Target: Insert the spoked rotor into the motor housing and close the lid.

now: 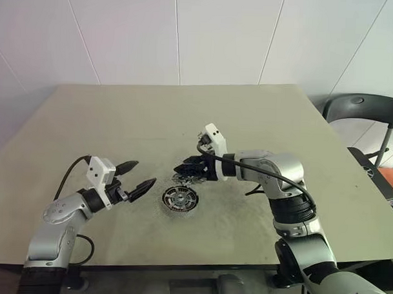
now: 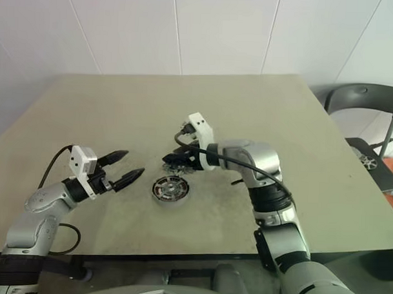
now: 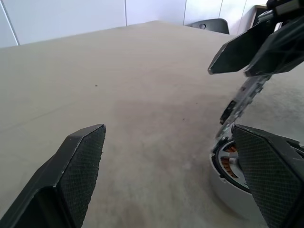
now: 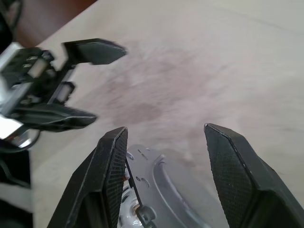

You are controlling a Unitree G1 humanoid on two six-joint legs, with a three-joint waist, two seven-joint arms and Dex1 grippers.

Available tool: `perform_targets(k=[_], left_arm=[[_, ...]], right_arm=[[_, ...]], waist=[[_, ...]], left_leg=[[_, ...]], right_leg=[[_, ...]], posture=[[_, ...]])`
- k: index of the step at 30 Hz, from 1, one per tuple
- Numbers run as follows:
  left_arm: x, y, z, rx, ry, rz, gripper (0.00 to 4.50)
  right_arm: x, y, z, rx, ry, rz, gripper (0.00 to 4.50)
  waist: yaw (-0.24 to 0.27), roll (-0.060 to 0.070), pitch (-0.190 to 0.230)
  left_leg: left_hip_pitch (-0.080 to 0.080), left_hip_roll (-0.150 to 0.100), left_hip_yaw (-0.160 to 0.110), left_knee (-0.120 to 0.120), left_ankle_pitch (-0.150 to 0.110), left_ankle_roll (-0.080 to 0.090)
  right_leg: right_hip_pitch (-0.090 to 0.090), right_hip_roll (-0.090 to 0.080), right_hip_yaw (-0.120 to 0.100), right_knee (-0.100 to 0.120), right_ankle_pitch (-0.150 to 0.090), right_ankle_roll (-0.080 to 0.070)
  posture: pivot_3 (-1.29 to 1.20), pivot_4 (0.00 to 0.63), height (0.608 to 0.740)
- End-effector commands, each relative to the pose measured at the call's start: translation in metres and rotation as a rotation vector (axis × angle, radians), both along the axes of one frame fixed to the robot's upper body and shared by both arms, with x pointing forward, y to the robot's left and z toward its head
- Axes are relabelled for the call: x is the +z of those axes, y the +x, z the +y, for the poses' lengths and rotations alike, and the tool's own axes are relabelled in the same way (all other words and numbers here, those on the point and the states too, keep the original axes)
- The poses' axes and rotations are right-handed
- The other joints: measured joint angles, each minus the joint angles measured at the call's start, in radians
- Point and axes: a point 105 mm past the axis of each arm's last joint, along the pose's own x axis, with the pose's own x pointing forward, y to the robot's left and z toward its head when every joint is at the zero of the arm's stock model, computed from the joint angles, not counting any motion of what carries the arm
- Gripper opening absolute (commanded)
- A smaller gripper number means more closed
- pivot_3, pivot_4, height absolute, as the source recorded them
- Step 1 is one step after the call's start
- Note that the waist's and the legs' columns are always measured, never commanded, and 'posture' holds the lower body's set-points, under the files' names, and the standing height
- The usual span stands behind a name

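Housing [image 1: 180, 199] on table [image 1: 120, 125], windings showing, lid [image 4: 161, 190] tilted above.

Silver-grey arms, white wrist boxes, black cables, seemingly textured black hand fingers [image 3: 78, 175]

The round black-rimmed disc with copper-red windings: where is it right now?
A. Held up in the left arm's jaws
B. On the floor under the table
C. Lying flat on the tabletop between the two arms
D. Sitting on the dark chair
C. The round black-rimmed disc with copper-red windings lies flat on the beige table, with the left gripper open and empty beside it and the right gripper just behind it.
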Motion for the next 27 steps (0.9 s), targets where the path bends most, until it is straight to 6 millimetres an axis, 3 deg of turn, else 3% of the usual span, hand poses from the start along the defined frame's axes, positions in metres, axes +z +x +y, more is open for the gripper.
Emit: perform_targets(k=[1, 3, 6, 9, 12, 15, 18, 22, 27], left_arm=[[0.015, -0.001, -0.004, -0.021, 0.006, -0.047, 4.5], [0.016, -0.001, -0.004, -0.021, 0.008, -0.046, 4.5], [0.015, -0.001, -0.004, -0.02, 0.011, -0.042, 4.5], [0.015, -0.001, -0.005, -0.022, 0.011, -0.04, 4.5], [0.014, -0.001, -0.005, -0.023, 0.011, -0.039, 4.5], [0.014, -0.001, -0.004, -0.022, 0.012, -0.039, 4.5], [0.013, -0.001, -0.003, -0.021, 0.012, -0.038, 4.5], [0.012, -0.001, -0.002, -0.019, 0.012, -0.038, 4.5], [0.009, -0.002, 0.0, -0.016, 0.013, -0.034, 4.5]], right_arm=[[-0.015, 0.001, -0.005, -0.034, -0.059, 0.046, 2.67], [-0.012, -0.007, -0.001, 0.001, -0.004, 0.099, 2.67], [0.03, -0.013, 0.009, 0.069, 0.246, 0.121, 2.67], [0.045, -0.021, 0.006, 0.136, 0.298, 0.135, 2.67], [0.05, -0.019, 0.004, 0.134, 0.311, 0.13, 2.67], [0.056, 0.011, -0.003, -0.036, 0.322, 0.041, 2.67], [0.026, 0.02, -0.007, -0.076, 0.035, -0.116, 2.67], [0.009, 0.011, -0.003, -0.01, -0.04, -0.146, 1.77], [-0.005, 0.004, -0.002, 0.037, -0.11, -0.144, 0.02]], waist=[[-0.002, 0.0, 0.0], [-0.002, 0.0, 0.0], [-0.003, 0.001, 0.0], [-0.003, 0.001, 0.0], [-0.003, 0.001, 0.0], [-0.005, 0.001, 0.0], [-0.005, 0.001, 0.0], [-0.005, 0.001, 0.0], [-0.004, 0.0, 0.0]], left_leg=[[0.001, 0.0, 0.0, 0.0, 0.0, 0.0], [0.002, 0.0, 0.001, 0.0, 0.0, 0.0], [0.003, 0.0, 0.001, 0.001, 0.0, 0.0], [0.002, 0.0, 0.001, 0.001, 0.0, 0.0], [0.002, 0.0, 0.0, 0.001, 0.0, 0.0], [0.002, 0.0, 0.001, 0.0, 0.0, 0.0], [0.002, 0.0, 0.002, 0.0, 0.0, 0.0], [0.001, 0.0, 0.002, 0.0, 0.0, 0.0], [0.0, 0.0, 0.001, 0.0, 0.0, 0.0]], right_leg=[[0.001, 0.0, 0.0, 0.0, 0.0, 0.0], [0.003, 0.0, 0.0, 0.0, 0.0, 0.0], [0.003, 0.001, 0.0, 0.0, 0.0, 0.0], [0.003, 0.001, 0.0, 0.0, 0.0, 0.0], [0.002, 0.001, 0.0, 0.0, 0.0, 0.0], [0.002, 0.001, 0.0, 0.0, 0.0, 0.0], [0.002, 0.001, 0.0, 0.001, 0.0, 0.0], [0.001, 0.001, 0.0, 0.0, 0.0, 0.0], [0.0, 0.0, 0.001, 0.0, 0.0, 0.0]], posture=[[0.0, 0.0, 0.74], [0.0, 0.0, 0.74], [0.0, 0.0, 0.74], [0.0, 0.0, 0.74], [0.0, 0.0, 0.74], [0.0, 0.0, 0.74], [0.0, 0.0, 0.74], [0.0, 0.0, 0.74], [0.0, 0.0, 0.74]])
